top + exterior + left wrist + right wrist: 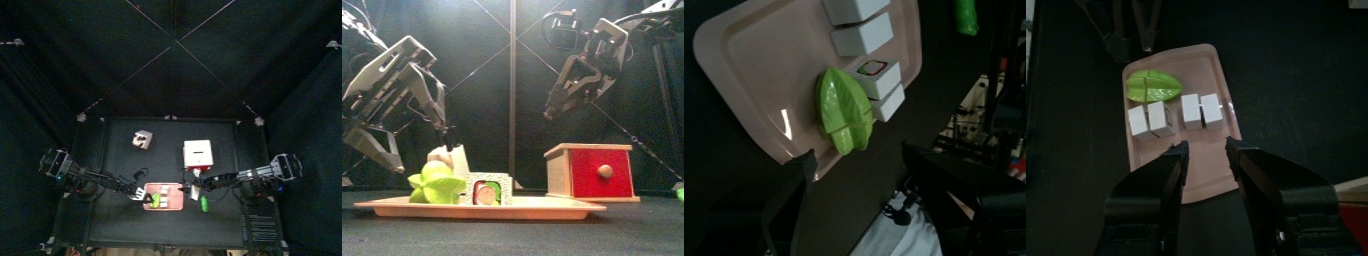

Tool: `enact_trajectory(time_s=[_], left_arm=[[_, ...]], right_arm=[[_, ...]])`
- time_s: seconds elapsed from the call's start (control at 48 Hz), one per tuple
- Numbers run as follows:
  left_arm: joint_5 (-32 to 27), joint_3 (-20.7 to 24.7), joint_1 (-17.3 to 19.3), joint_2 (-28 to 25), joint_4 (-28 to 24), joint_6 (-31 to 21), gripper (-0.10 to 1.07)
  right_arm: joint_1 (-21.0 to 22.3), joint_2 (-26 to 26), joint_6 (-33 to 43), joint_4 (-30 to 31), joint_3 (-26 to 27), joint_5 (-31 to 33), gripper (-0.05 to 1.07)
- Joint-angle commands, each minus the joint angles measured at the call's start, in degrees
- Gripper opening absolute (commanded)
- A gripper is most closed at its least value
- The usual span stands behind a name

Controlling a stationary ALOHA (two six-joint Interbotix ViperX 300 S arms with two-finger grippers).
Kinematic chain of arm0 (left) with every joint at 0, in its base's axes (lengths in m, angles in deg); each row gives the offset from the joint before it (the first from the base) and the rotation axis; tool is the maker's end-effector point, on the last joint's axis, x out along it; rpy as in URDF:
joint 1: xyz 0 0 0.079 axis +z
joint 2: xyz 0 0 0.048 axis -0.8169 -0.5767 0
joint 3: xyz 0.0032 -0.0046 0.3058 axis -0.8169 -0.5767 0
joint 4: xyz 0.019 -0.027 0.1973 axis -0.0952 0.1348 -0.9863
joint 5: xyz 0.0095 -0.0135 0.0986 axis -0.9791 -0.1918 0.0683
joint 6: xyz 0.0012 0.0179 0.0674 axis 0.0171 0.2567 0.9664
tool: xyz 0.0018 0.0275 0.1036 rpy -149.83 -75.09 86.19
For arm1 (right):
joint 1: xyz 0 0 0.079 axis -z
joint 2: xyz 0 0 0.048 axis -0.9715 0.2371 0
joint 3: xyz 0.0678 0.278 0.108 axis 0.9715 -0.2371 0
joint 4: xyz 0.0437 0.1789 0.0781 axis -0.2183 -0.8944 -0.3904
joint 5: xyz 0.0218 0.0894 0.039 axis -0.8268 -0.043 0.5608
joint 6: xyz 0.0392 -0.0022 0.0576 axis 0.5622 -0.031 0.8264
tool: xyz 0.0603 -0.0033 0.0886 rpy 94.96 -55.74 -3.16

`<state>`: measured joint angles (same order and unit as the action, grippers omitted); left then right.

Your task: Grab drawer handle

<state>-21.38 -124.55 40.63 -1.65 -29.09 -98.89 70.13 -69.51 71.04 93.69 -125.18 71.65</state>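
Nearest the front camera lies the flat pink tray [476,208], resting on the black surface [643,228]. On it sit a green leaf-shaped piece [433,184] and, just beside it, a sushi roll piece [486,189] with a white rim and a pink and green centre. From the wrist cameras several small white blocks [1176,112] stand in a row along the tray next to the leaf.

To the right of the tray, apart from it, stands the drawer [591,171], a box with pale wooden edges and a red front face; from above its top shows white [199,151]. The drawer handle [605,171] is a small pale wooden round knob in the middle of that red face, turned toward the front camera. Nothing touches it.

Behind the tray on the left stands a smaller grey box with pinkish marks [143,139], partly hidden in the front view.

The left tool [858,200] hangs above the tray's end with its jaws spread wide, holding nothing. The right tool [1203,165] hovers over the other end of the tray, jaws apart and empty, well clear of the drawer handle.
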Motion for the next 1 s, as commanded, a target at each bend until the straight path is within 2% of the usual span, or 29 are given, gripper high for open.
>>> enact_trajectory(time_s=[0.0, 0.208, 0.583, 0.729, 0.979], left_arm=[[0.18, 0.97, 0.44, 1.05, -2.11, 0.09, 0.99], [0.70, 1.41, 0.88, 2.29, -6.77, 0.26, 0.99], [1.58, 4.83, 2.11, 6.24, -24.26, 1.41, 0.99], [6.68, 4.83, 5.98, 9.05, -32.34, 2.11, 0.99], [19.78, 4.39, 16.87, 12.74, -47.90, 4.57, 0.99]], right_arm=[[0.00, -1.67, 0.00, -0.09, 0.62, -0.18, 0.75], [0.00, -1.67, -0.09, 0.26, 0.62, -0.18, 0.75], [0.26, -1.67, 0.26, -0.09, 0.79, -0.18, 0.75], [0.62, -1.76, 0.53, -1.05, 1.14, -0.18, 0.75], [2.55, -1.67, 0.53, -7.12, 2.90, -0.09, 0.75]])
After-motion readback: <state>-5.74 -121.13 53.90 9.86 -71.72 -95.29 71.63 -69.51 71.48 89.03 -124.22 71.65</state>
